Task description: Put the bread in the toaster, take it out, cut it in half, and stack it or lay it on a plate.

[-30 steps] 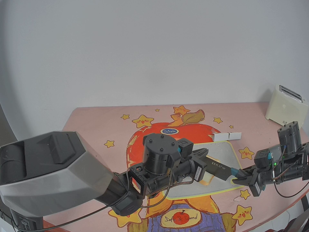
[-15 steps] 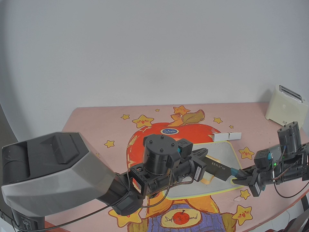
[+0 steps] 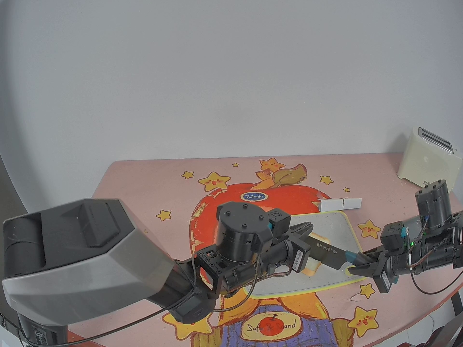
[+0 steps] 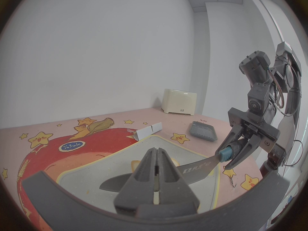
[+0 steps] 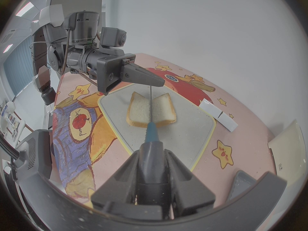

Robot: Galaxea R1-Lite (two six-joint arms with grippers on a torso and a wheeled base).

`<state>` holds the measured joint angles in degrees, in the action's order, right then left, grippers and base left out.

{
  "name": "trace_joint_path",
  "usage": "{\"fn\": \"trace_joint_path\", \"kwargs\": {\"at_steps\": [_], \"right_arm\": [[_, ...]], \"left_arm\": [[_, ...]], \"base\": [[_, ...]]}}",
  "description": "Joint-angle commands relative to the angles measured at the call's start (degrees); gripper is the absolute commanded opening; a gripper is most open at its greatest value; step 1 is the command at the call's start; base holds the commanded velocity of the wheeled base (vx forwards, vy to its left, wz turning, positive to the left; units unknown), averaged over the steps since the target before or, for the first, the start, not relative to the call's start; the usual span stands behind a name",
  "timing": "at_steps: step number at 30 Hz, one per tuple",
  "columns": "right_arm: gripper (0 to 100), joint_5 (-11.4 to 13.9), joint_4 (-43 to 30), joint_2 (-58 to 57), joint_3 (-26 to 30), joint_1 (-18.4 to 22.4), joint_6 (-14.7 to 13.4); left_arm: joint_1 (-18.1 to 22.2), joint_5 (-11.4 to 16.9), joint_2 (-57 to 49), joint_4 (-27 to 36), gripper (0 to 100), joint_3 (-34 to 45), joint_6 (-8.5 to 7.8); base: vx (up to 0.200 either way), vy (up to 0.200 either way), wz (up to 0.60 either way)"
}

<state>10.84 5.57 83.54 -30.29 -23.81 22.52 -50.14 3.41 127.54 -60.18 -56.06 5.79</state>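
A slice of white bread (image 5: 138, 110) lies on the grey cutting board (image 5: 189, 129). My right gripper (image 5: 150, 153) is shut on the teal handle of a knife (image 5: 150, 132), whose edge runs across the middle of the slice. In the head view the dark blade (image 3: 327, 254) crosses the bread (image 3: 320, 239), with my right gripper (image 3: 358, 262) at the board's right edge. My left gripper (image 5: 162, 81) is shut with nothing in it, just above the far side of the slice, beside the knife tip. The cream toaster (image 3: 429, 162) stands at the back right.
A white knife sheath (image 3: 340, 203) lies just behind the board. A small grey tray (image 4: 202, 130) sits on the table between the board and the toaster. The pink table's left and back areas are free.
The knife and the right gripper have barely moved, and a strip of bread still shows beyond the blade. The left arm has barely moved.
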Motion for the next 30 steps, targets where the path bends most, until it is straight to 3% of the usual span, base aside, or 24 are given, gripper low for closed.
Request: {"fn": "trace_joint_path", "kwargs": {"at_steps": [1,8,16,24,30], "right_arm": [[0,0.06,0.93,0.04,2.34,-0.01,-0.02],[0,0.24,0.93,-0.05,3.22,-0.01,-0.1],[0,0.24,0.41,-0.22,-0.64,-0.1,-0.89],[0,0.15,1.02,0.04,4.01,-0.1,-0.89],[0,0.15,1.02,-0.31,2.61,-0.1,-0.89]], "left_arm": [[0.04,0.01,-0.27,0.16,0,-0.62,0.01],[0.04,0.01,0.17,-0.02,0,-0.71,0.01],[0.04,0.01,-0.1,-0.11,0,-0.71,0.01],[0.13,0.01,-0.01,-0.37,0,-0.62,0.01],[0.13,0.01,-0.1,-0.37,0,-0.62,0.01]], "base": [[0.0,0.0,0.0],[0.0,0.0,0.0],[0.0,0.0,0.0],[0.0,0.0,0.0],[0.0,0.0,0.0]]}}
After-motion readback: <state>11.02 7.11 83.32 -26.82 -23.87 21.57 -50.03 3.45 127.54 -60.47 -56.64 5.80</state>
